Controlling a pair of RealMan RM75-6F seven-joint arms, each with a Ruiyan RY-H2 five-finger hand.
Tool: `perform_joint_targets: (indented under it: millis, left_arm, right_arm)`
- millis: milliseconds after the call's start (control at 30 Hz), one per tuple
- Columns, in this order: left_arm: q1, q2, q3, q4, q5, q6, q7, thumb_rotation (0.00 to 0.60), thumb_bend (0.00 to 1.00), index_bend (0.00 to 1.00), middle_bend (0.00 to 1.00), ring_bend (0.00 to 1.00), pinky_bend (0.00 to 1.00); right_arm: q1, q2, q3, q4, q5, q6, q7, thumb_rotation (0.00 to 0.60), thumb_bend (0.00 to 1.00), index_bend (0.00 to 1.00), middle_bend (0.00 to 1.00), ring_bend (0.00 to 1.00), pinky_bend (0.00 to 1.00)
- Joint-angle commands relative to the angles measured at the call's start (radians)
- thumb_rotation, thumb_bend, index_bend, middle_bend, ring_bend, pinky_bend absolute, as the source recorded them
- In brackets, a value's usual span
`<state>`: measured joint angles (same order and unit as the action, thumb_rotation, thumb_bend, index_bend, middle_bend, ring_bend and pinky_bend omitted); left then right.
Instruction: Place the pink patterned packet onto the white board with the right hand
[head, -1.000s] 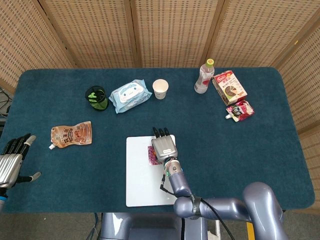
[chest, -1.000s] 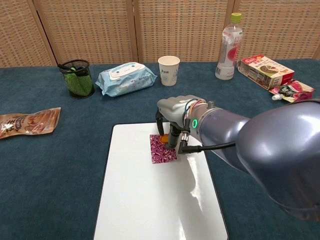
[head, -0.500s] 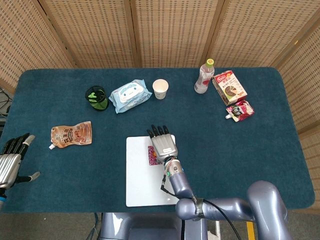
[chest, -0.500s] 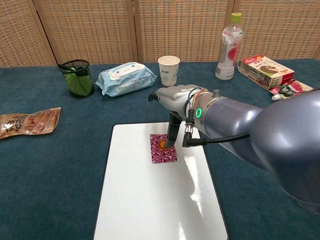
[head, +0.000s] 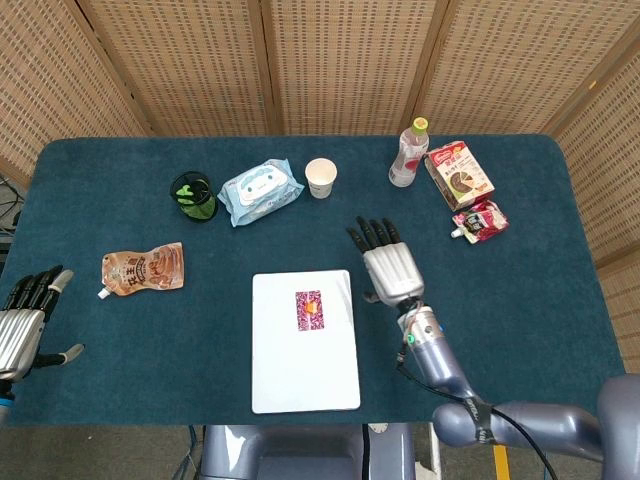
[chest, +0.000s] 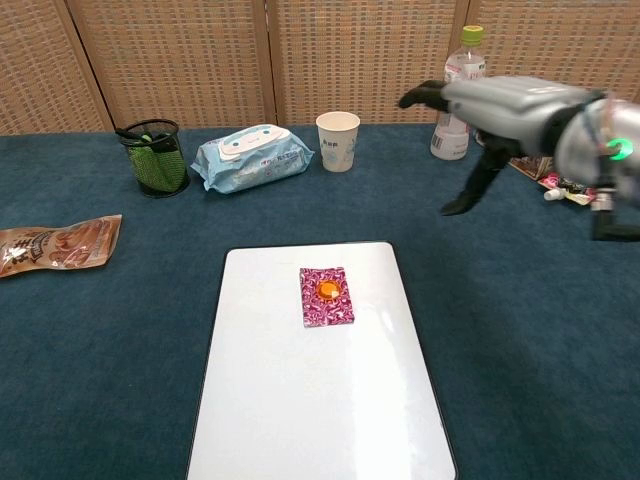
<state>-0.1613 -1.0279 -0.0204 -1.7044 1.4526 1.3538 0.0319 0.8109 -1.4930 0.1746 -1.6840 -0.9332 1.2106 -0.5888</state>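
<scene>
The pink patterned packet (head: 310, 310) (chest: 326, 296) lies flat on the upper part of the white board (head: 303, 370) (chest: 310, 410), with a small shiny orange object lying on it. My right hand (head: 388, 265) (chest: 497, 110) hovers to the right of the board, raised above the table, fingers spread and empty. At the far left edge of the head view my left hand (head: 25, 320) rests open, holding nothing; the chest view does not show it.
Along the back stand a black mesh cup (head: 194, 197), a wet-wipes pack (head: 260, 190), a paper cup (head: 320, 178), a bottle (head: 408, 153), a snack box (head: 459, 175) and a red pouch (head: 481, 221). A brown pouch (head: 143, 269) lies at the left.
My right hand let go of the small orange object, lifted off the board and swung away to the right. The packet stays on the board. The left hand has not moved.
</scene>
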Motion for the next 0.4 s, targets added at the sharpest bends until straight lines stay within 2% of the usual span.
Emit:
perform_joint_targets:
  millis: [33, 133, 233, 400]
  left_arm:
    - [0.013, -0.015, 0.004, 0.017, 0.048, 0.047, -0.013, 0.6, 0.0, 0.0, 0.0, 0.0, 0.0]
    - [0.023, -0.016, 0.009, 0.018, 0.064, 0.068, -0.015, 0.6, 0.0, 0.0, 0.0, 0.0, 0.0]
    - [0.03, -0.016, 0.011, 0.018, 0.07, 0.081, -0.013, 0.6, 0.0, 0.0, 0.0, 0.0, 0.0]
    - [0.039, -0.016, 0.015, 0.019, 0.08, 0.097, -0.011, 0.6, 0.0, 0.0, 0.0, 0.0, 0.0]
  right_arm:
    - [-0.213, 0.187, -0.146, 0.068, -0.231, 0.118, 0.286, 0.6, 0.08, 0.0, 0.0, 0.0, 0.0]
    - [-0.304, 0.231, -0.197, 0.137, -0.309, 0.2, 0.388, 0.6, 0.01, 0.0, 0.0, 0.0, 0.0]
    - [-0.409, 0.276, -0.242, 0.148, -0.349, 0.285, 0.48, 0.6, 0.0, 0.0, 0.0, 0.0, 0.0]
    - [-0.509, 0.296, -0.27, 0.158, -0.402, 0.385, 0.542, 0.6, 0.0, 0.0, 0.0, 0.0, 0.0]
